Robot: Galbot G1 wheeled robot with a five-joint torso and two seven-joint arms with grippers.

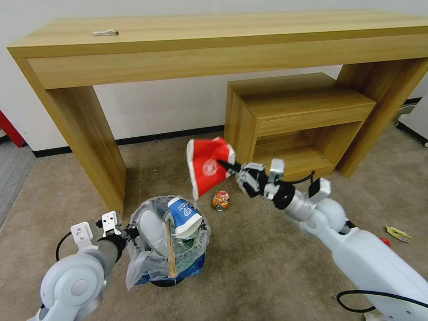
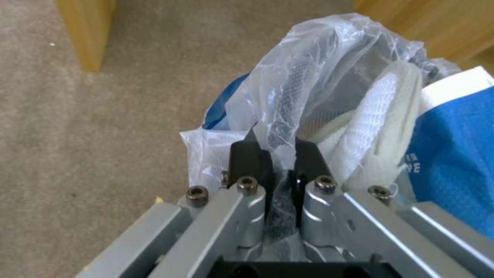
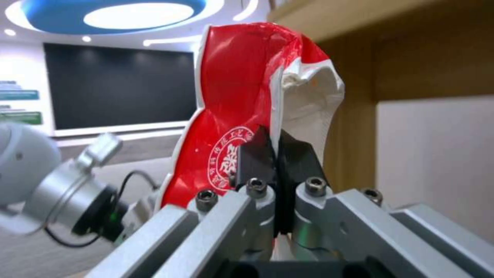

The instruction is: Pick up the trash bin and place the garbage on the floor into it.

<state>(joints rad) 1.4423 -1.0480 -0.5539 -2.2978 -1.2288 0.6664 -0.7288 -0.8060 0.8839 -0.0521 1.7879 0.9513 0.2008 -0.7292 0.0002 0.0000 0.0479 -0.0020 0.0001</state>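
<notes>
A flattened red cup (image 1: 208, 168) is pinched at its edge by the right gripper (image 1: 231, 167) and held in the air above and just behind the bin (image 1: 169, 243). The bin's bagged rim is clamped by the left gripper (image 2: 275, 152). Inside the bin a blue cup (image 1: 183, 215), a white slipper (image 2: 383, 123) and a stick (image 1: 169, 249) are seen. A crushed can (image 1: 220, 200) lies on the carpet (image 1: 267, 263) behind the bin, and a yellow wrapper (image 1: 398, 233) well to the right.
</notes>
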